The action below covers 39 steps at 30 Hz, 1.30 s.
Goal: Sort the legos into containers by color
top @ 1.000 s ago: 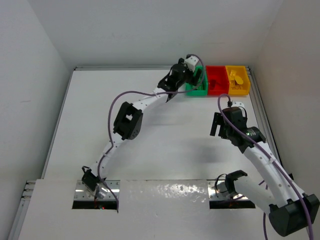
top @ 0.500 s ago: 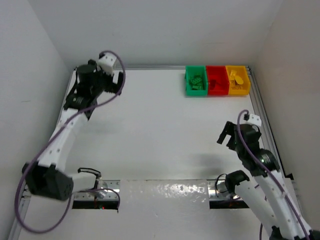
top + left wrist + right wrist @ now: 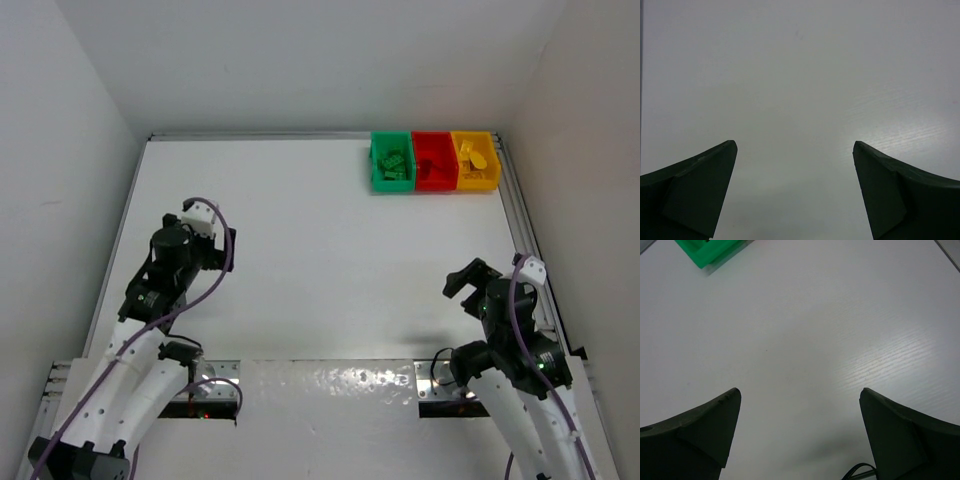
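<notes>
Three containers stand in a row at the table's far right: a green bin, a red bin and a yellow bin. Green legos lie in the green bin and yellow legos in the yellow one; what the red bin holds is too small to make out. My left gripper hangs open over bare table at the near left, with nothing between its fingers. My right gripper is open and empty at the near right. A corner of the green bin shows far ahead in the right wrist view.
The white table is walled on the left, back and right, with a metal rail along its right edge. A metal strip with the arm bases runs along the near edge.
The left arm has swung back from the green bin to the near left. The right arm has drawn back toward its base. Both grippers have opened wider.
</notes>
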Each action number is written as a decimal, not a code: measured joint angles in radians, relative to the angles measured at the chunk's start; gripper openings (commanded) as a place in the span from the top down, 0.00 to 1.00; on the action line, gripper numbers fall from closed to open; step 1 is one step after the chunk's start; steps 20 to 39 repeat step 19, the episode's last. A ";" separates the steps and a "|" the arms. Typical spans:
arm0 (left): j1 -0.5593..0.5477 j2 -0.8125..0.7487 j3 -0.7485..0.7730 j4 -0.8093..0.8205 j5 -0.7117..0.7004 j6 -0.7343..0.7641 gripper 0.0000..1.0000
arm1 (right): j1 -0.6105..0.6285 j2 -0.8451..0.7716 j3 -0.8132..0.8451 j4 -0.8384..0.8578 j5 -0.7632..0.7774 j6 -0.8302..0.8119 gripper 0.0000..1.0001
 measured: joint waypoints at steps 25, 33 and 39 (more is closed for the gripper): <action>0.000 -0.049 -0.036 0.086 -0.092 -0.039 0.00 | 0.000 -0.015 0.000 -0.022 0.016 0.043 0.01; 0.000 -0.049 -0.036 0.086 -0.092 -0.039 0.00 | 0.000 -0.015 0.000 -0.022 0.016 0.043 0.01; 0.000 -0.049 -0.036 0.086 -0.092 -0.039 0.00 | 0.000 -0.015 0.000 -0.022 0.016 0.043 0.01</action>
